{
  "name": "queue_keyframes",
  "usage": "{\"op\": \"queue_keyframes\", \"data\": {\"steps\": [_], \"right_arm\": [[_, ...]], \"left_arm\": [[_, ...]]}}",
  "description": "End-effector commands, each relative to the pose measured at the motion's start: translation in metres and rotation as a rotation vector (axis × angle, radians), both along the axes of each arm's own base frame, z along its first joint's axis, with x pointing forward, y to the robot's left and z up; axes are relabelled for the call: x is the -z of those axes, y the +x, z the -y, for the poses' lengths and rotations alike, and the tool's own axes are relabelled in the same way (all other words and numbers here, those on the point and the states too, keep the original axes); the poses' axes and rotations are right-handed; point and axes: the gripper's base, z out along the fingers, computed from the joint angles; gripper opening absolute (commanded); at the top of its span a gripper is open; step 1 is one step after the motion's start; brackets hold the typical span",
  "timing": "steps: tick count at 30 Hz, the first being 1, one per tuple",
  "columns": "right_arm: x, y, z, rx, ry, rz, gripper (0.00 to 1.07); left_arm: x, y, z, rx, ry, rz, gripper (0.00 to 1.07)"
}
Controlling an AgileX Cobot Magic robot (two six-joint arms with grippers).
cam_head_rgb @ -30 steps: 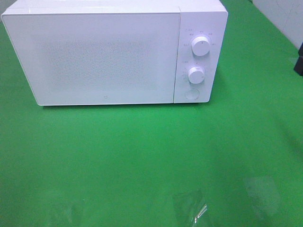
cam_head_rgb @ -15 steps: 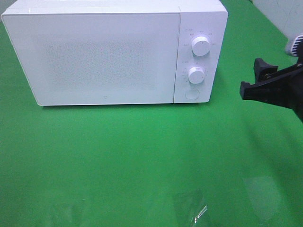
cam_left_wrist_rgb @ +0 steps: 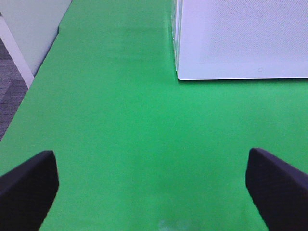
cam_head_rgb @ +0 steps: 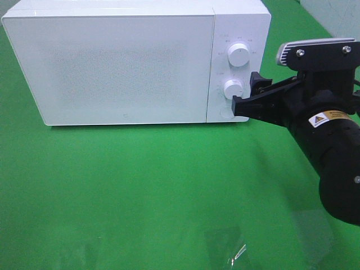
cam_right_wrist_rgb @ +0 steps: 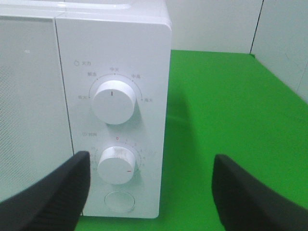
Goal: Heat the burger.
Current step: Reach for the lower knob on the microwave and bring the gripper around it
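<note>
Two end effectors, both with fingers apart and empty: the left end effector over bare green desk, the right end effector facing the panel. One microwave, door closed, with two dials and one button. Dial markings are legible in the right wrist view only. The burger's position cannot be told.

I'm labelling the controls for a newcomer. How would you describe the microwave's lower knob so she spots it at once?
On the white microwave, look at the control panel right of the door. The lower knob sits under the upper knob, just above the round button.
</note>
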Motion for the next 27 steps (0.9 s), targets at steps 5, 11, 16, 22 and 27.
{"op": "queue_keyframes", "data": {"steps": [5,11,16,22,27], "right_arm": [[0.006,0.012,-0.013,0.002,0.067,0.018,0.77],[0.013,0.021,-0.022,0.004,0.057,0.010,0.80],[0.024,0.032,-0.031,0.014,0.037,0.010,0.78],[0.035,0.046,-0.034,0.019,0.017,-0.004,0.77],[0.040,0.066,-0.034,0.008,0.005,-0.005,0.76]], "left_arm": [[0.002,-0.002,0.001,0.004,-0.004,0.022,0.98],[0.002,-0.002,0.001,0.004,-0.004,0.022,0.98],[0.002,-0.002,0.001,0.004,-0.004,0.022,0.98],[0.002,-0.002,0.001,0.004,-0.004,0.022,0.98],[0.002,-0.002,0.001,0.004,-0.004,0.022,0.98]]}}
